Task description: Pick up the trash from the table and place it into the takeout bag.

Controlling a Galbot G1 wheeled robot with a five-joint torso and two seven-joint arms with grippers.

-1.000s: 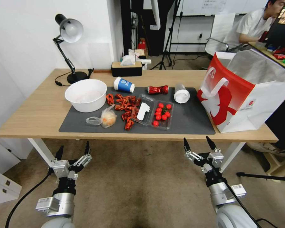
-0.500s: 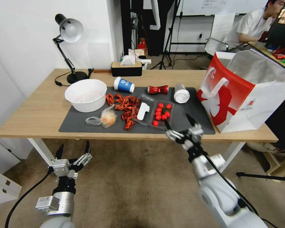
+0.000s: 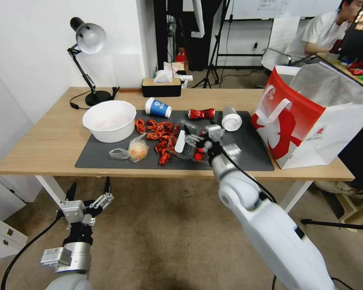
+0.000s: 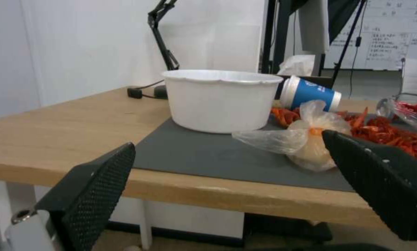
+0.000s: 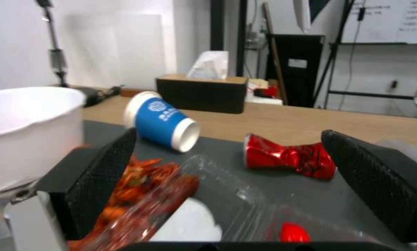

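So nearest the camera, down at about 7 o'clock in the head view, the left gripper (image 3: 88, 188) just waits in front of the table's front edge, a little above table height, fingers spread apart, nothing between them. From its wrist camera the clear plastic bag with orange lump (image 4: 306, 141) sits on the dark grey mat (image 4: 208, 157) right ahead, with a white bowl (image 4: 220, 99) behind it.

The right arm reaches out over the light-wood table (image 3: 44, 141), and the right gripper (image 3: 199, 139) is over the middle of the mat, above a clear plastic clamshell tray (image 3: 189, 145) with small red tomatoes in it. Its fingers are wide open and hold nothing; in its wrist view the black pads (image 5: 101, 174) stand either side of the tray's clear lid.

Left of the tray, around 9 o'clock from the gripper, there's a heap of red crayfish shells (image 3: 159, 135) lying loose on the mat. The white bowl is farther left, at the mat's far-left corner.

Going farther back, three bits of trash line the mat's far edge: a blue-and-white paper cup (image 3: 158, 108) on its side at roughly 11 o'clock from the gripper, a crushed red can (image 3: 201, 114) at 12, and a clear white-lidded cup (image 3: 231, 119) tipped over at about 1.

The red-and-white takeout bag (image 3: 294, 121) stands open at the table's right end, 3 o'clock from the gripper, silver lining showing. At the back are a black desk lamp (image 3: 86, 60) and a tissue box (image 3: 162, 85).
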